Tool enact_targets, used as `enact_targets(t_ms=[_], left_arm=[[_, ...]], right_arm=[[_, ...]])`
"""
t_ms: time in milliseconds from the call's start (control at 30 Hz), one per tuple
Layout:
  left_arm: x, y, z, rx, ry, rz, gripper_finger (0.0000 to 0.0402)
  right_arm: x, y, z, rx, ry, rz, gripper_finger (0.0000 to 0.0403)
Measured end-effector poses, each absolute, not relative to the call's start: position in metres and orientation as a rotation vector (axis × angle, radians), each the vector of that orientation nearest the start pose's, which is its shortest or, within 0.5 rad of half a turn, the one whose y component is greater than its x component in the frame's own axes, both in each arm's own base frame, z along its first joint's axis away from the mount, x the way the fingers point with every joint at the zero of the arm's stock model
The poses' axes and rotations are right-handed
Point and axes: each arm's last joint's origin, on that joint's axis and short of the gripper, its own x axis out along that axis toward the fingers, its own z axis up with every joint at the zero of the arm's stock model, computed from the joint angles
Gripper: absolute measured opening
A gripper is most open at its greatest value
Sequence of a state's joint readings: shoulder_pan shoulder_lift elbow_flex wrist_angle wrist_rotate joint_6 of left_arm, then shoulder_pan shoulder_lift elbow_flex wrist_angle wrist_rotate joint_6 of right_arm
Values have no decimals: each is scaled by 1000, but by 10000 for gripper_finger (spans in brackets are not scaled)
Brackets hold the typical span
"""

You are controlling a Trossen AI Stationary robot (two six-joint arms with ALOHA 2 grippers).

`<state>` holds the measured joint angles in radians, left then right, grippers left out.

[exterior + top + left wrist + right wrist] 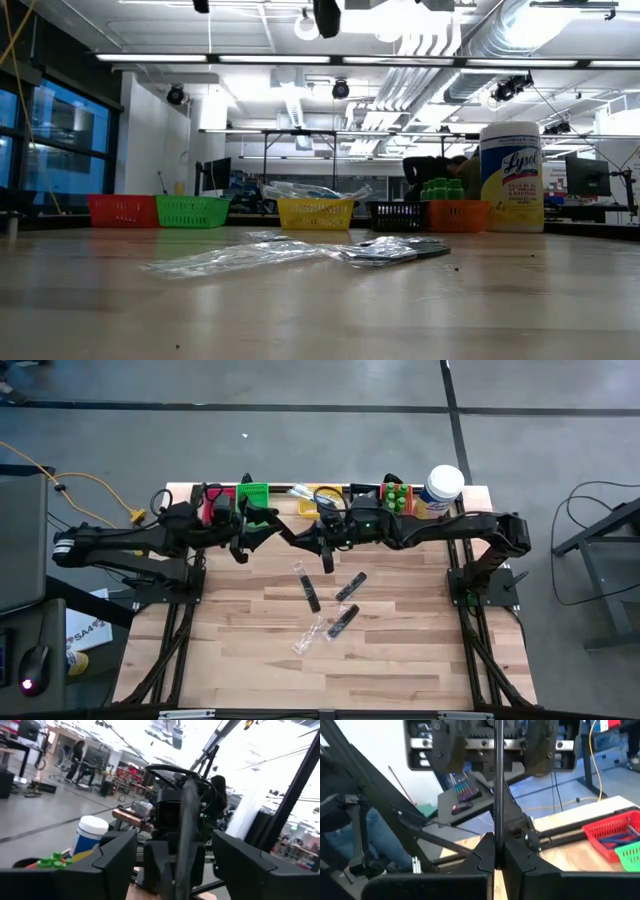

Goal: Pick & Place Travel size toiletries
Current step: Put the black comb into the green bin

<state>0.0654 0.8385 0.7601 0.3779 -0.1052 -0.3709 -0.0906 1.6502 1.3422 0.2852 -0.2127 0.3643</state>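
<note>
We see the right end effector [327, 556] clamped on a slim black comb [329, 561] hanging upright, facing the open left end effector [243, 545], both above the surface [400, 650] beside the yellow bin [311, 508].

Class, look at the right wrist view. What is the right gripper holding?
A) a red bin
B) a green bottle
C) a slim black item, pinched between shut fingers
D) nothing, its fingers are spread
C: the right gripper has its fingers pressed together on a slim black item that stands up straight from them.
</note>
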Motion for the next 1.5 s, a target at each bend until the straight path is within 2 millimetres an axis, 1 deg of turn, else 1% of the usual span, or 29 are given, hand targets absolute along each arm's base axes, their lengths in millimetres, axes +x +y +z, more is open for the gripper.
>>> enact_targets(t_ms=[200, 333, 500, 700, 800, 867, 1000, 1100, 1200, 1267, 1367, 1433, 1500], left_arm=[[188, 15, 369, -383, -341, 90, 212], [188, 15, 369, -409, -339, 86, 180], [188, 15, 369, -448, -341, 79, 119], [188, 15, 369, -452, -340, 77, 17], [188, 15, 369, -453, -340, 78, 13], [188, 15, 369, -453, -339, 79, 9], [188, 15, 368, -456, -337, 80, 7], [189, 15, 367, -457, -323, 91, 5], [189, 16, 365, -446, -309, 128, 5], [188, 17, 363, -431, -291, 184, 5], [184, 20, 359, -402, -256, 312, 5], [182, 23, 354, -381, -217, 424, 5], [180, 30, 349, -372, -179, 533, 5]], right_arm=[[389, -23, 343, 362, 72, 131, 5], [389, -21, 343, 351, 73, 134, 5], [389, -22, 343, 351, 73, 128, 5], [389, -22, 343, 352, 75, 130, 5], [389, -22, 343, 352, 74, 126, 9], [389, -22, 343, 351, 75, 130, 23], [389, -21, 341, 356, 97, 135, 63], [389, -22, 341, 372, 107, 160, 100], [387, -28, 341, 396, 126, 159, 144], [382, -36, 340, 420, 172, 129, 172], [369, -48, 341, 443, 248, 72, 210], [359, -57, 345, 455, 284, 37, 229], [351, -63, 350, 468, 292, 7, 243]])
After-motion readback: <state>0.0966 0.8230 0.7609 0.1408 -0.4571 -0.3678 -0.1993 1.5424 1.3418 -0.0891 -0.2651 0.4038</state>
